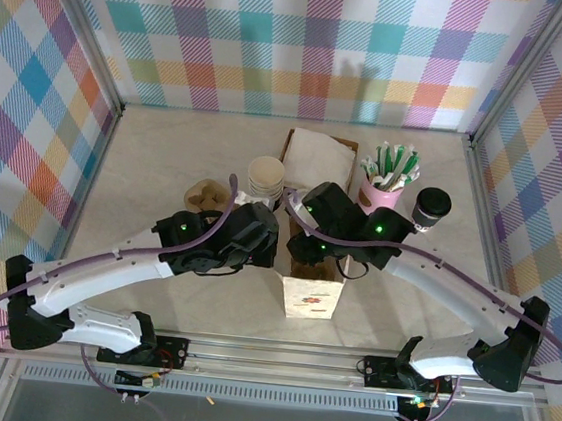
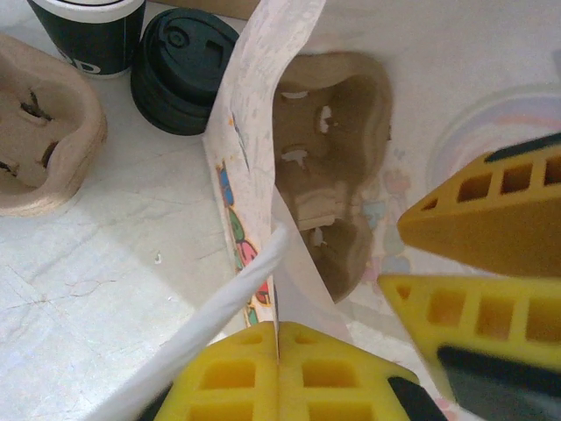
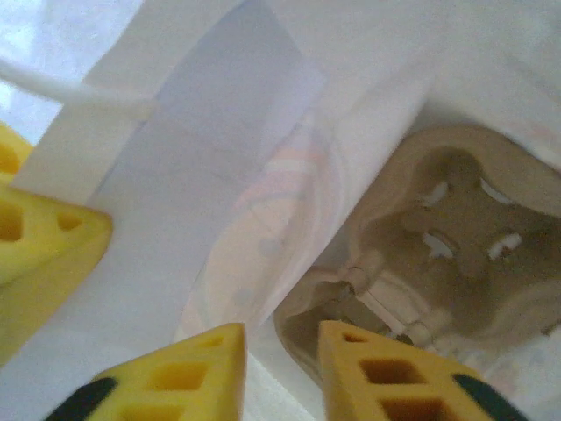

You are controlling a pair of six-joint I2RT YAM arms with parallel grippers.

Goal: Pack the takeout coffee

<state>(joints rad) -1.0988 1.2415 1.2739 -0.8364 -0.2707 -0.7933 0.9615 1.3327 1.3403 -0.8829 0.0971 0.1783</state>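
Observation:
The takeout coffee (image 1: 430, 206), a small dark cup with a black lid, stands at the right beside the pink cup, apart from both arms. The white paper bag (image 1: 312, 296) stands upright at the table's near middle, and both grippers meet over its mouth. My left gripper (image 2: 278, 331) is shut on the bag's left wall (image 2: 254, 132), by its white handle (image 2: 219, 324). My right gripper (image 3: 280, 338) is closing inside the mouth, a fold of the bag's wall (image 3: 219, 175) lying between its fingers. A brown cardboard cup carrier (image 3: 456, 228) lies at the bottom of the bag.
A pink cup of green-and-white sticks (image 1: 390, 182) stands left of the coffee. A stack of cream-rimmed cups (image 1: 265, 177), black lids (image 2: 182, 70) and a second cardboard carrier (image 2: 44, 132) sit left of the bag. White napkins (image 1: 317, 154) lie behind it.

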